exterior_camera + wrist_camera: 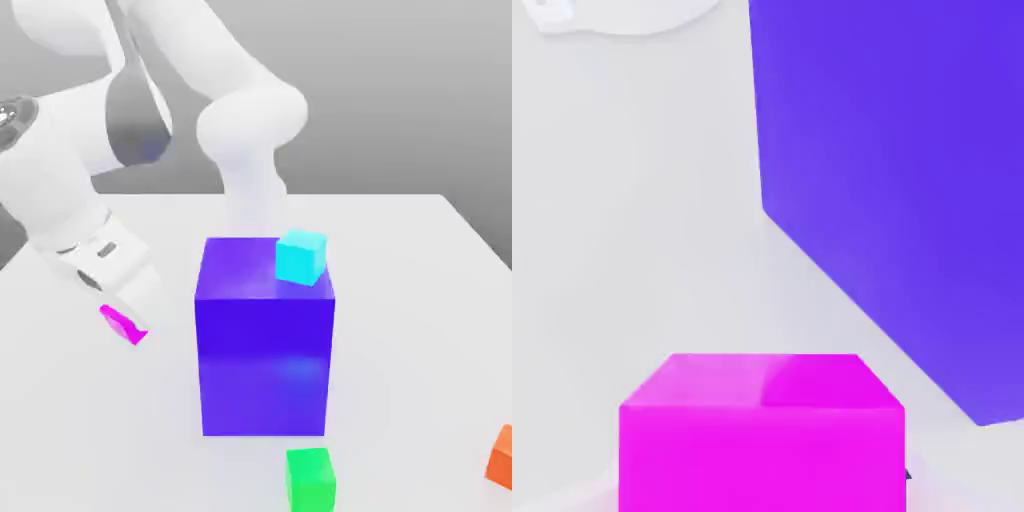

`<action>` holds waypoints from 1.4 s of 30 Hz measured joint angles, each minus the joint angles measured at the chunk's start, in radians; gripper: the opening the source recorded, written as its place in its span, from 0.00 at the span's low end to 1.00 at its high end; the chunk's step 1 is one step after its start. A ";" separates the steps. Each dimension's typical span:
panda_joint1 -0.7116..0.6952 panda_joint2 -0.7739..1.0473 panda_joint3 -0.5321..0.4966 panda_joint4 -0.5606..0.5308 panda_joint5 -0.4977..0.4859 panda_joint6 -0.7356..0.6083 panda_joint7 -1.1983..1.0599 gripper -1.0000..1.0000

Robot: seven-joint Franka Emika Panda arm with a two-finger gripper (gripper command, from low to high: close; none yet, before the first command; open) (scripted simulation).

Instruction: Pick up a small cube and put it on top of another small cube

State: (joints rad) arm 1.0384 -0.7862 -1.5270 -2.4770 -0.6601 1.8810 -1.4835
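exterior view: hand clamped on the pink cube; the green cube lies in front of the purple block.

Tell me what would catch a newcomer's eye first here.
The big blue-purple block mid-table, with a cyan cube on its top corner. Then the magenta cube, tilted in the shut hand at the exterior view's left of the block. A green cube sits on the table in front of the block.
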 joint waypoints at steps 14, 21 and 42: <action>0.086 0.059 0.012 0.082 0.131 0.083 0.309 0.00; 0.178 0.120 -0.025 0.100 0.128 0.212 0.467 0.00; 0.862 0.206 -0.309 0.054 -0.220 0.502 0.631 0.00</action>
State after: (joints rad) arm 1.9001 -0.5799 -1.8360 -2.4226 -0.8796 2.3828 -0.8524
